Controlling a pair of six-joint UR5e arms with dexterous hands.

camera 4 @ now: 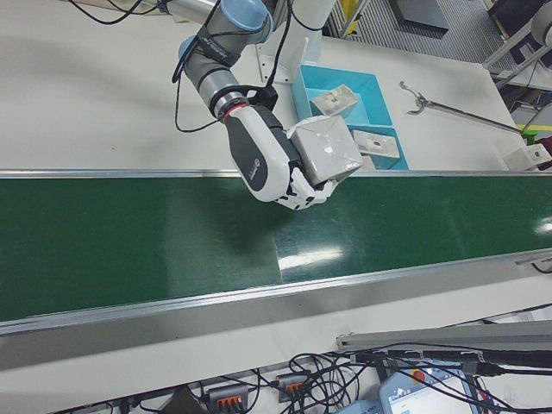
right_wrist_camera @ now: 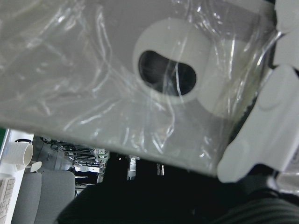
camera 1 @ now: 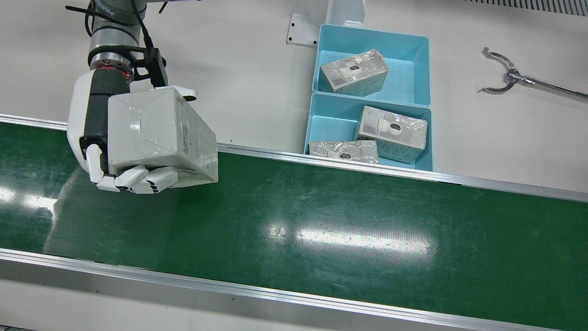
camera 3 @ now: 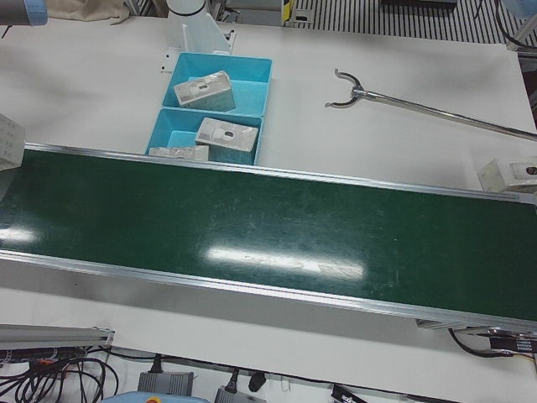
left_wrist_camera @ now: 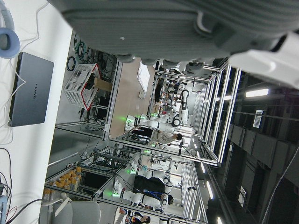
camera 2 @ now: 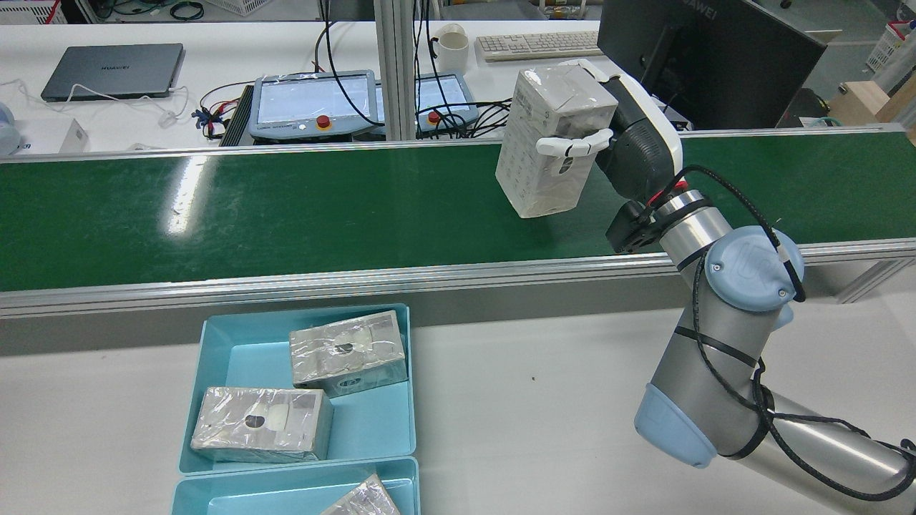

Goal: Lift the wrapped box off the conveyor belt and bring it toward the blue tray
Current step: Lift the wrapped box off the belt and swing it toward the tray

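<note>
Pick complete: right hand (camera 1: 103, 138) has its fingers wrapped around the wrapped box (camera 1: 161, 133), held clear above the conveyor belt (camera 1: 321, 220); carry outstanding, blue tray (camera 1: 413, 50) well apart, already holding 3 boxes; left hand's state cannot be told.

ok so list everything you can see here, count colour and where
wrapped box: 1, white under clear film, held above the belt's near-robot edge
belt: 1, green, running across the station
tray: 2, blue, on the white table beside the belt
boxes in trays: 3, silver-grey wrap, one in the far tray, two in the tray nearest the belt
grabber tool: 1, metal, on the table beyond the trays
laptop: 1, grey, closed, on the desk past the belt
mug: 1, white, same desk
right hand: 1, white and black, fingers shut on the wrapped box
left hand: only its dark underside shows, in its own camera
</note>
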